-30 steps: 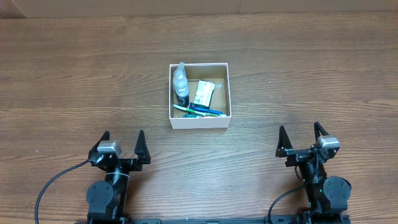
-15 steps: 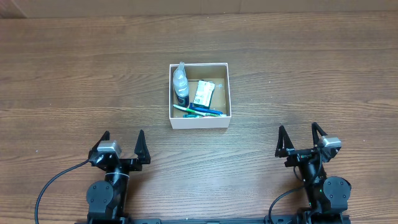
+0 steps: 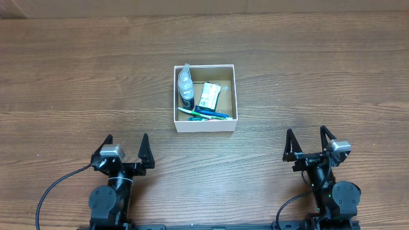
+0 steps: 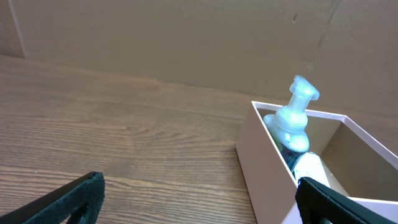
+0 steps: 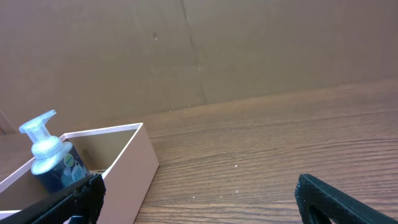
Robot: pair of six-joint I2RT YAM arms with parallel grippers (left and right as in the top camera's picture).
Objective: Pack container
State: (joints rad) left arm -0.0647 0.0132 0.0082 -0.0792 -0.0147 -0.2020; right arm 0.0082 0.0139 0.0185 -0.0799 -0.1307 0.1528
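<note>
The container (image 3: 205, 124) is a square white-walled box with a brown inside, at the table's middle. In it lie a pump bottle (image 3: 185, 84), a green-and-white soap packet (image 3: 209, 96) and a toothbrush (image 3: 203, 114). My left gripper (image 3: 126, 143) is open and empty near the front edge, left of the box. My right gripper (image 3: 307, 138) is open and empty near the front edge, right of the box. The left wrist view shows the box wall (image 4: 264, 168) and the bottle (image 4: 292, 121) ahead on the right. The right wrist view shows the box (image 5: 134, 171) and bottle (image 5: 53, 158) on the left.
A brown cardboard wall (image 4: 186, 37) stands behind the table's far edge. Bare wooden table (image 3: 77, 76) surrounds the box on all sides.
The right gripper's fingers have shifted very slightly; nothing else has moved.
</note>
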